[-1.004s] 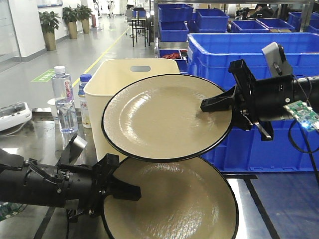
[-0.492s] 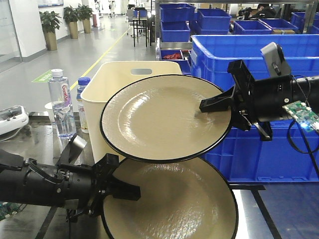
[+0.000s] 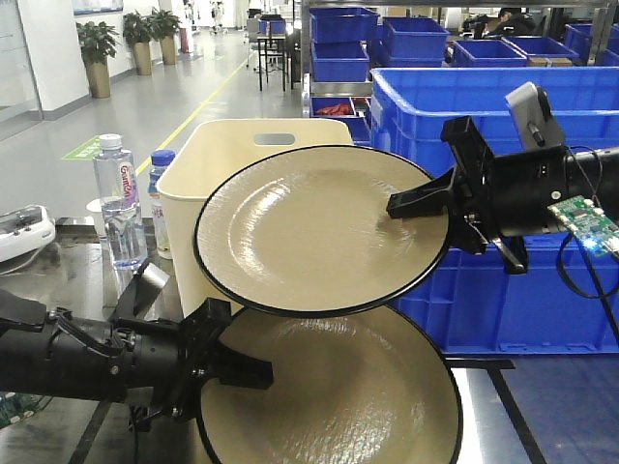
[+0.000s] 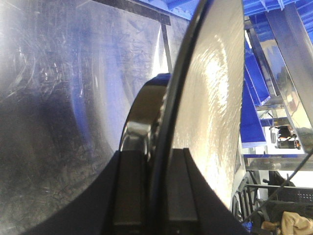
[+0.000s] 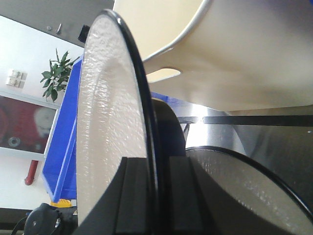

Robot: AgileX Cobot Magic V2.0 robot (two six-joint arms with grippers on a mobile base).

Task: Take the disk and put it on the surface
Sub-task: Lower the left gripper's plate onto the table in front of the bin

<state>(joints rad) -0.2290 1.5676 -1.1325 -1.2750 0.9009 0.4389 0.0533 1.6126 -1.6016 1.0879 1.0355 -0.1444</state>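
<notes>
the glossy tabletop (image 3: 542, 416) carries two water bottles (image 3: 116, 203) and a cream bin (image 3: 232, 164).

Cream, black-rimmed upper disk (image 3: 319, 227) tilted, aloft; lower disk (image 3: 338, 396) perhaps touching glossy surface (image 4: 58, 88)

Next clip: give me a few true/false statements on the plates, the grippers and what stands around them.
1. The left gripper is shut on the lower plate. True.
2. The right gripper is open and holds nothing. False: it is shut on the rim of the upper plate.
3. A cream bin stands behind the plates. True.
4. The bottles stand to the right of the bin. False: they stand to its left.
</notes>
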